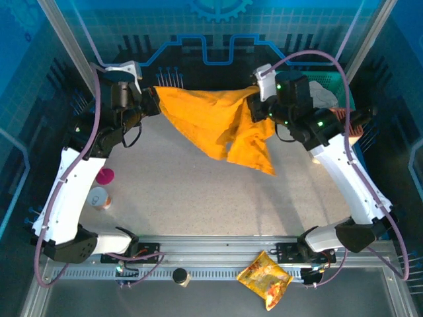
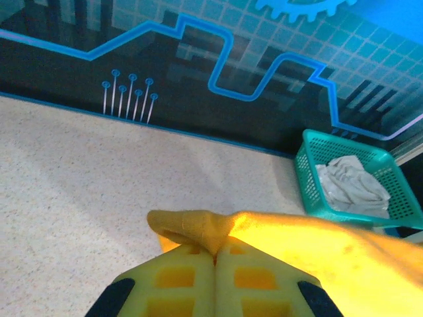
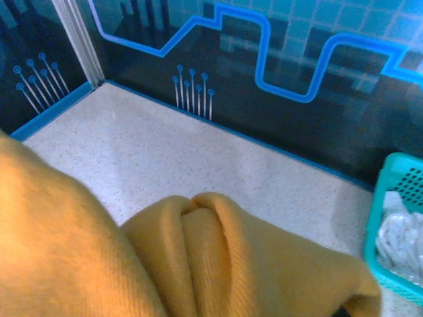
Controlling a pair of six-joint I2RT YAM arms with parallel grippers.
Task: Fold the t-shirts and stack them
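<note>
Speckled beige tabletop [image 1: 165, 191] inside a blue enclosure, with a dark back wall [image 1: 211, 53] printed in a circuit-line pattern. One orange-yellow t-shirt [image 1: 211, 122] is strung in the air between the two arms, over the far part of the table. The left gripper [image 1: 151, 99] pinches one end. In the left wrist view its yellow pads [image 2: 185, 277] are pressed flat together, with a small fold of t-shirt [image 2: 317, 257] bunched at the tips and the rest running off to the gripper's right. The right gripper [image 1: 254, 102] is clamped on the other end. In its wrist view the t-shirt [image 3: 218, 264] is heaped over the fingers and hides them, but the top view shows the fabric drawn tight into that gripper. The long axis of the cloth runs gripper to gripper, roughly parallel to the back wall. The upper edge is fairly taut. The bulk sags below and toward the near side, more on the right gripper's side, ending in a low point below the right gripper. I cannot tell whether that point touches the table. A teal basket [image 2: 305, 175] holding a pale cloth [image 2: 347, 185] sits beyond the right gripper. A snack packet [image 1: 266, 279] lies at the near rail, well apart from both grippers. Judgement: the shirt is picked up but not spread, and no fold is made yet. Neither arm is nearer, since each holds one end. The next move is for the right gripper to open, still high over the table, and close again to take a new hold.
</note>
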